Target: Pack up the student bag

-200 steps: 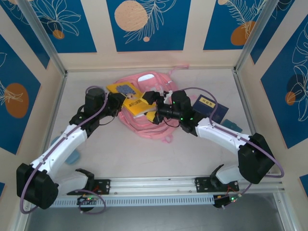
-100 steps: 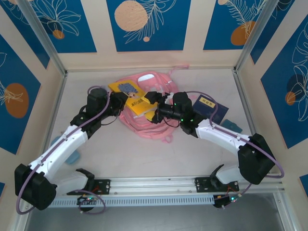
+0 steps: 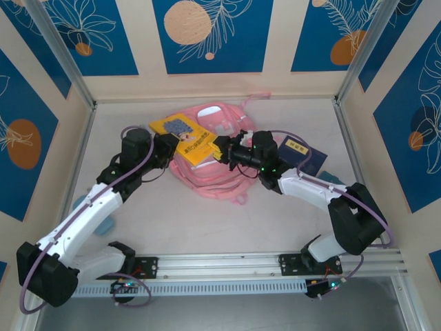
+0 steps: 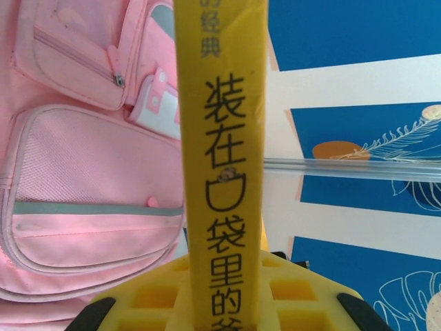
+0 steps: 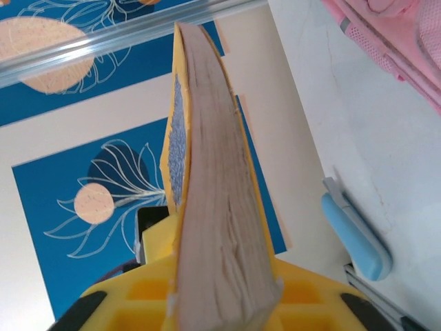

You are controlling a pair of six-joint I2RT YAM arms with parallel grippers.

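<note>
The student bag, a soft pink backpack, lies flat in the middle of the table. Over it hangs a yellow book, held from both sides. My left gripper is shut on its spine side, where black Chinese characters run along the yellow spine. My right gripper is shut on the opposite side, with the book's page edge standing up between its yellow pads. The bag's zip pockets show to the left of the spine, and a corner of the bag shows in the right wrist view.
A dark blue book lies right of the bag, with a pale blue case beyond it. Another pale blue case sits near the left wall and also appears as a blue case. Patterned walls close in three sides.
My right gripper has closed onto the yellow book's page edge. The book has stayed about where it was, and mainly the right arm has moved.
</note>
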